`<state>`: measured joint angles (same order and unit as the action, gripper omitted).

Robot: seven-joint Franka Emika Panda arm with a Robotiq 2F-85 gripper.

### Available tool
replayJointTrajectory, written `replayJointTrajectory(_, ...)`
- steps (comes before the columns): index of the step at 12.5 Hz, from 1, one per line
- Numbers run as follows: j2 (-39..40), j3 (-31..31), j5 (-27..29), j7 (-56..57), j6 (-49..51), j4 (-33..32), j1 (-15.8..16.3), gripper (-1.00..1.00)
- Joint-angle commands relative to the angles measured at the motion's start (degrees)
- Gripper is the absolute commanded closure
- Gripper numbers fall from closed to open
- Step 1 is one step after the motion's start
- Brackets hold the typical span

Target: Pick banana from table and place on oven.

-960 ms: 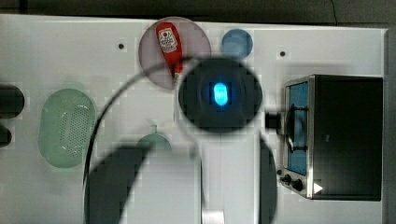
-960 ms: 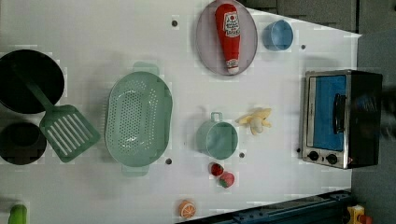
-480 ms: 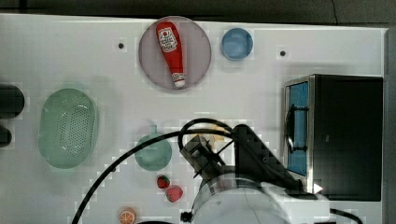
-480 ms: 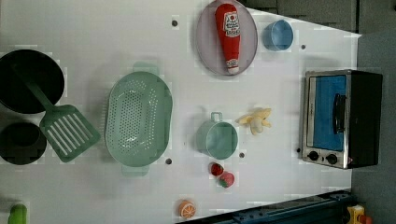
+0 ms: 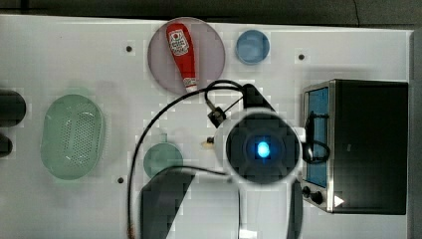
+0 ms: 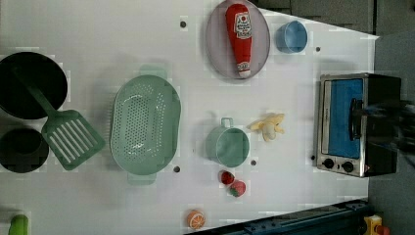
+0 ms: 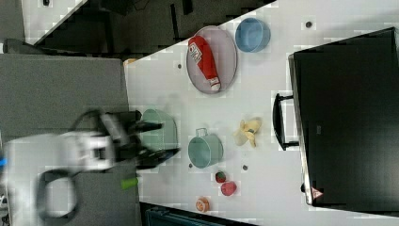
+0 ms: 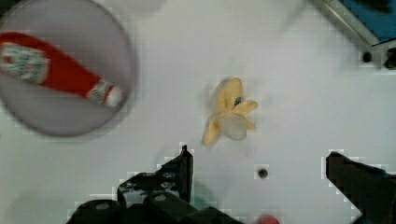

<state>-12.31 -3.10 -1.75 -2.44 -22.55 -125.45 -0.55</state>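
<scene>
Banana [image 6: 267,127], the small pale cream-yellow toy one with splayed peel flaps, lies untouched on the large flat white tabletop [image 6: 98,34], between the mint green cup with a handle [image 6: 227,145] and the boxy toaster oven with blue-tinted glass door [image 6: 356,125]. It is apart from both, and in the same spot as half a second ago.

What has changed is the arm. In the top view its round wrist with the blue light has swung from the lower part of the picture to a place above the banana, so that just a small cream tip shows at its edge [image 5: 206,144]. In the wrist view the banana now sits ahead of the black gripper [image 8: 259,168], whose two fingers stand wide apart with nothing between them (released, not yet grasping).

I judge this as the end of the approach: the gripper is roughly lined up, still high, and must descend and centre over the fruit. The red ketchup bottle [image 6: 240,34] on its round grey plate [image 6: 215,49] is well apart from the path.
</scene>
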Motion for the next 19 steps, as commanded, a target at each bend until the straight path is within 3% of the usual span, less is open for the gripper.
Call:
replayJointTrajectory(1, 4.53, 0.23, 0.62, 1.7, -8.73, -4.79, -0.21, -1.0)
replayJointTrajectory(5, 13.04, 0.21, 0.62, 1.68, -27.31, -11.77, -0.22, -1.0)
replayJointTrajectory(15, 33.84, 0.34, 0.62, 1.57, -46.9, -13.99, -0.19, -1.0)
replayJointTrajectory(16, 34.09, 0.44, 0.62, 1.57, -48.29, -14.05, -0.18, -0.92)
replayJointTrajectory(19, 33.55, 0.78, 0.62, 1.54, -48.78, -14.7, -0.09, -0.18)
